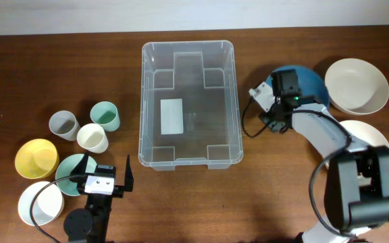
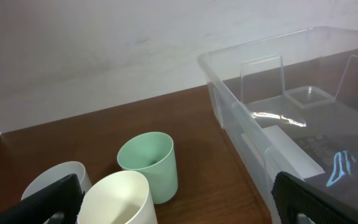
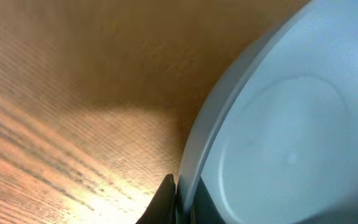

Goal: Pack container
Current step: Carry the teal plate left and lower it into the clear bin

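The clear plastic container point(image 1: 188, 103) stands at the table's middle, with a white label on its base; it also shows in the left wrist view point(image 2: 291, 118). My right gripper point(image 1: 280, 94) is shut on the rim of a blue bowl point(image 1: 309, 82) to the right of the container; the right wrist view shows the fingers point(image 3: 182, 202) pinching the bowl's rim point(image 3: 272, 137). My left gripper point(image 1: 105, 177) is open and empty near the front left, just in front of a cream cup point(image 2: 120, 199) and a green cup point(image 2: 148, 163).
A grey cup point(image 1: 63, 124), a green cup point(image 1: 105, 115) and a cream cup point(image 1: 92, 138) stand left of the container. A yellow bowl point(image 1: 36, 158), a teal bowl point(image 1: 68, 172) and a white bowl point(image 1: 39, 202) lie front left. Two white bowls point(image 1: 356, 84) point(image 1: 363, 131) sit far right.
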`<state>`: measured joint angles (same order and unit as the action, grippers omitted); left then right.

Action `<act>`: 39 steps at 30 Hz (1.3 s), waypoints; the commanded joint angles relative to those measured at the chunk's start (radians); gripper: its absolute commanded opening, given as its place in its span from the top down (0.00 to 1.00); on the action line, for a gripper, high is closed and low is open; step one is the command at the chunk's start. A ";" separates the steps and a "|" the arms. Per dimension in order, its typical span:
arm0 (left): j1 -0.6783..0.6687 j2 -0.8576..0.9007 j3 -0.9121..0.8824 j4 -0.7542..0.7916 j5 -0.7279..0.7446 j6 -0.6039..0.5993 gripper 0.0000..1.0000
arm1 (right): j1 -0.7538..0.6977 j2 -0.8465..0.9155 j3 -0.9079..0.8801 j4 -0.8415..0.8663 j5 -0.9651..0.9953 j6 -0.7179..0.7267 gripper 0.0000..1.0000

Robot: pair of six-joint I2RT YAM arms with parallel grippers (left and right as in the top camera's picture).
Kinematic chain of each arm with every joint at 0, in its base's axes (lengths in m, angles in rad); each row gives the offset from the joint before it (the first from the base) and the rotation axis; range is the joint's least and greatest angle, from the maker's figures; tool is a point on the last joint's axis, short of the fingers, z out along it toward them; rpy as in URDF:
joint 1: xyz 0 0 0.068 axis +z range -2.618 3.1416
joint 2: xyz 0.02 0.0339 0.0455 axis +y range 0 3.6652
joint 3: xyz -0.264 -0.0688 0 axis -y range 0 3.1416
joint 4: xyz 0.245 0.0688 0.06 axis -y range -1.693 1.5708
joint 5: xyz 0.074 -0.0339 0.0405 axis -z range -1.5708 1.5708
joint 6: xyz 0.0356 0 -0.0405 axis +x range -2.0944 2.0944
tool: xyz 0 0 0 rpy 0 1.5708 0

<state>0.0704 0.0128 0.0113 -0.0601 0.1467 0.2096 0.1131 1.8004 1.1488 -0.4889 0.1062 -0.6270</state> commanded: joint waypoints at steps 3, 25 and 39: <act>-0.002 -0.007 -0.002 -0.005 0.014 0.012 0.01 | 0.014 -0.178 0.137 -0.007 0.022 0.158 0.96; -0.002 -0.007 -0.002 -0.005 0.015 0.012 0.01 | 0.584 -0.086 0.257 0.020 -0.080 -0.177 0.96; -0.002 -0.007 -0.002 -0.005 0.015 0.012 0.00 | 0.530 0.098 0.257 0.098 -0.087 -0.196 0.96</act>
<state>0.0704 0.0128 0.0113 -0.0601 0.1471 0.2100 0.6769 1.8759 1.3907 -0.4084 0.0238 -0.8139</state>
